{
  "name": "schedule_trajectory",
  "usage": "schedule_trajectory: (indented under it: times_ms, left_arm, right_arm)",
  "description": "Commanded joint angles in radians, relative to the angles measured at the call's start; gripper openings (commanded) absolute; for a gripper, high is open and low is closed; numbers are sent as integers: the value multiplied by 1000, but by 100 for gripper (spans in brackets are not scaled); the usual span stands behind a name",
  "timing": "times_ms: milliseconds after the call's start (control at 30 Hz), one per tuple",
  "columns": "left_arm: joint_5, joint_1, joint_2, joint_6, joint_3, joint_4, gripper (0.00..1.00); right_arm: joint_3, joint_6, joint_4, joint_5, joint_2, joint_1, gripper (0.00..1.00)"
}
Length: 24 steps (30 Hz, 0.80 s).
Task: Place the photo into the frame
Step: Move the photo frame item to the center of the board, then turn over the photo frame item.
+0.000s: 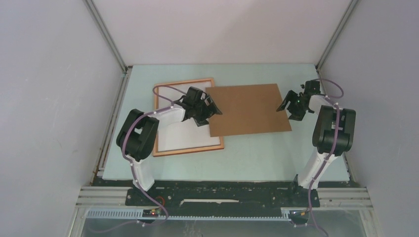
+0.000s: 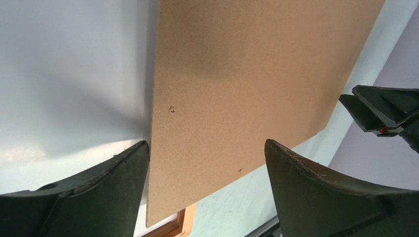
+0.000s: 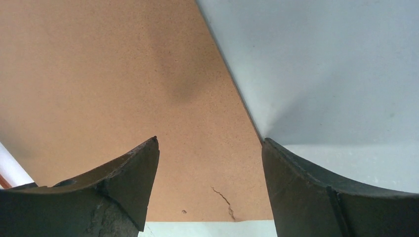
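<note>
On the top camera I saw the frame (image 1: pixel 188 149) lying flat on the left part of the table (image 1: pixel 267 158), its long sides running away from the arms. Inside it there was a plain white surface (image 1: pixel 184 132). I could not tell if this was the photo, because no printed side showed in any view.

A brown board (image 1: pixel 249 109) lay flat in the middle of the table. Its left edge overlapped the right rail of the frame, and the rest of it rested on the table to the right.

The left gripper (image 1: pixel 213 107) was over the left edge of the board, above the right side of the frame. Its jaws stood wide apart and held nothing. On the left wrist camera the board filled the space between the two fingers (image 2: pixel 123 168), and its left edge ran down to the tip of the left one. Whether the tips touched the board I could not tell. A corner of the frame also showed under the near edge of the board.

The right gripper (image 1: pixel 286 109) was at the right edge of the board, well apart from the left one. It was spread open too, with nothing in it. On the right wrist camera the edge of the board ran down to the tip of the right finger, with bare table beyond it. Near the board's closest edge I noticed a small crack (image 3: pixel 223 198).
</note>
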Motion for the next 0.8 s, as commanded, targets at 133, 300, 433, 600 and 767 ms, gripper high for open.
schedule_trajectory:
  times_ms: [133, 300, 433, 600, 767]
  left_arm:
    - [122, -15, -97, -6, -83, 153, 89]
    - [110, 1, -160, 19, -175, 277, 98]
    - [130, 26, -151, 0, -213, 328, 98]
    - [181, 41, -120, -41, -251, 462, 93]
    - [214, 41, -143, -104, -309, 639, 73]
  right_arm:
    - [-30, 63, -38, -157, -20, 98, 82]
    - [-30, 58, -38, -157, -22, 94, 82]
    - [-32, 54, -41, -154, -28, 89, 82]
    - [-31, 50, -41, -149, -24, 89, 82]
    - [-31, 46, -41, -152, -16, 90, 82]
